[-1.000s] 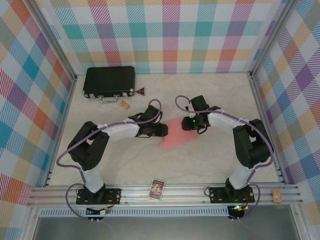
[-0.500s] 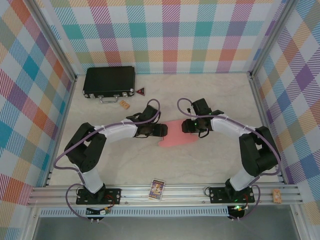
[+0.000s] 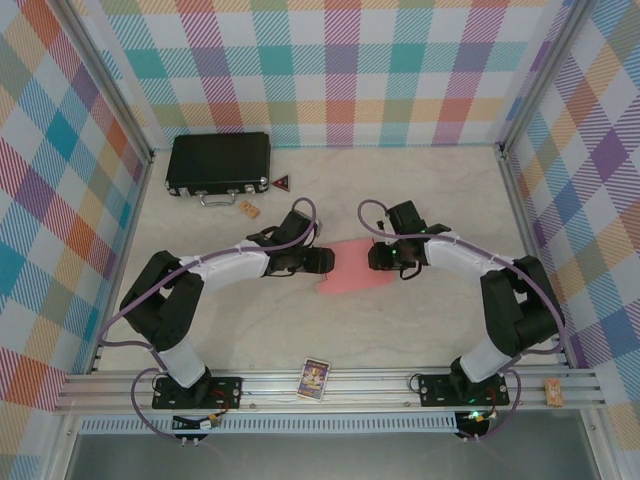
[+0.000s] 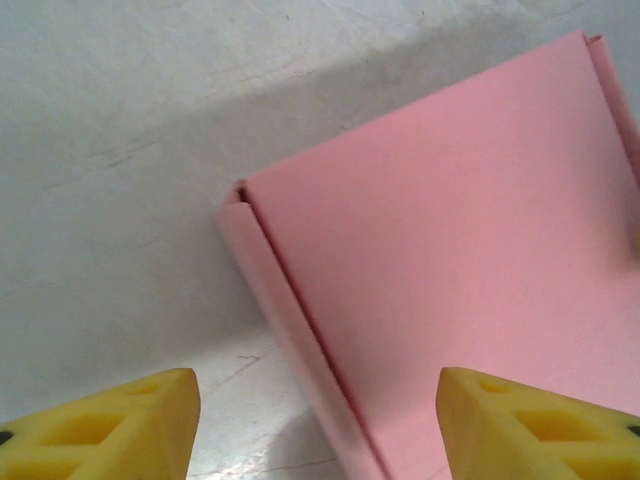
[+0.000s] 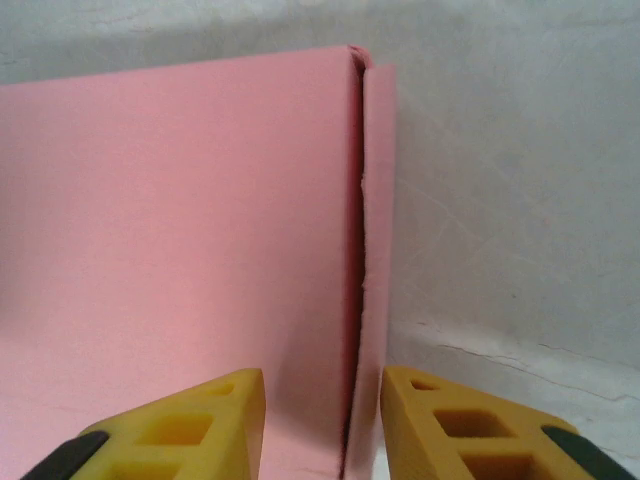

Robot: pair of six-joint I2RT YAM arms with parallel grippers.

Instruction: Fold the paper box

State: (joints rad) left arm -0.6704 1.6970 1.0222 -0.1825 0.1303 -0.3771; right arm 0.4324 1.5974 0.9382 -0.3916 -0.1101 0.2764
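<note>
The salmon-pink paper box (image 3: 352, 270) lies flat on the pale table, between both arms. In the left wrist view the paper box (image 4: 450, 260) has a narrow folded flap (image 4: 285, 320) along its left edge. My left gripper (image 3: 325, 262) sits at its left side, and its yellow fingers (image 4: 110, 430) stand partly open (image 4: 318, 435) over that flap edge. My right gripper (image 3: 378, 258) is at the paper box's right side. Its fingers (image 5: 480, 430) stand a narrow gap apart (image 5: 322, 430), astride the seam of the paper box (image 5: 180, 230) and its side flap (image 5: 378, 200).
A black hard case (image 3: 218, 162) lies at the back left, with a small red triangle (image 3: 282, 182) and a wooden block (image 3: 249, 208) beside it. A playing card (image 3: 315, 378) rests on the front rail. Plaid walls close in three sides.
The right gripper has moved slightly nearer and lower along the paper box's right edge. The left gripper has shifted a little to the left. The paper box lies flatter.
</note>
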